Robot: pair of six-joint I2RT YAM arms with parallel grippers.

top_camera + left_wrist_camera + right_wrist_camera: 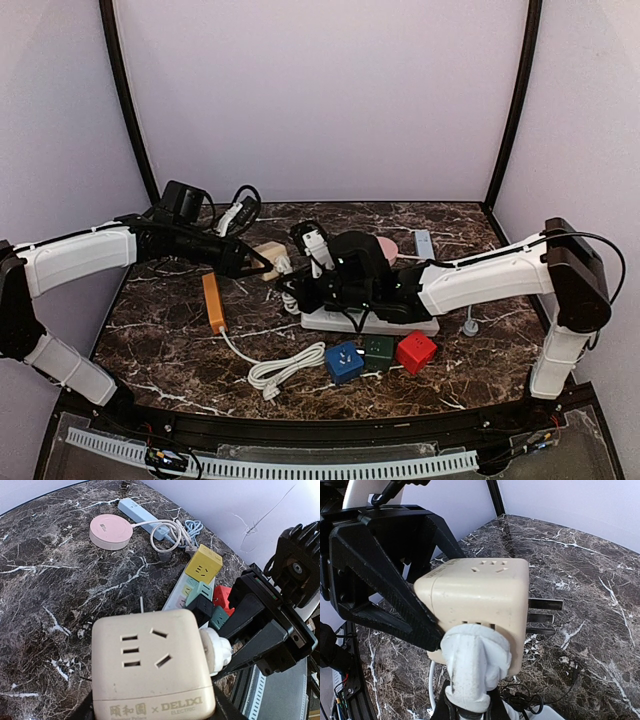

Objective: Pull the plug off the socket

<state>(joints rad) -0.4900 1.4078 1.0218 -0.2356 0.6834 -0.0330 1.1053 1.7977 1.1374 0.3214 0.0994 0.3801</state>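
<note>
Left gripper [258, 260] is clamping the cream cube socket [152, 665] from its sides and holding it up off the marble surface [170, 340], over the back-left part, closer to the back edge than the near one. Right gripper [226, 652] is coming in from the right, pinched tight on the white plug [475, 665]. The plug is sitting flush against one face of the cube, and I'm not seeing any gap between them. The cube's own metal prongs [542, 616] are poking out into free air on another face, touching nothing.

Room-wise, bare marble is showing behind the cube toward the back edge and off toward the left edge. Toward the near edge it's getting crowded. The orange power strip [213, 302] is lying just on the near side of the cube, and the white power strip [370, 322] is sitting under the right arm. The blue cube [343, 361], green cube [378, 350] and red cube [416, 351] are lining up along that strip's near side, with a coiled white cable [285, 370] beside them.
</note>
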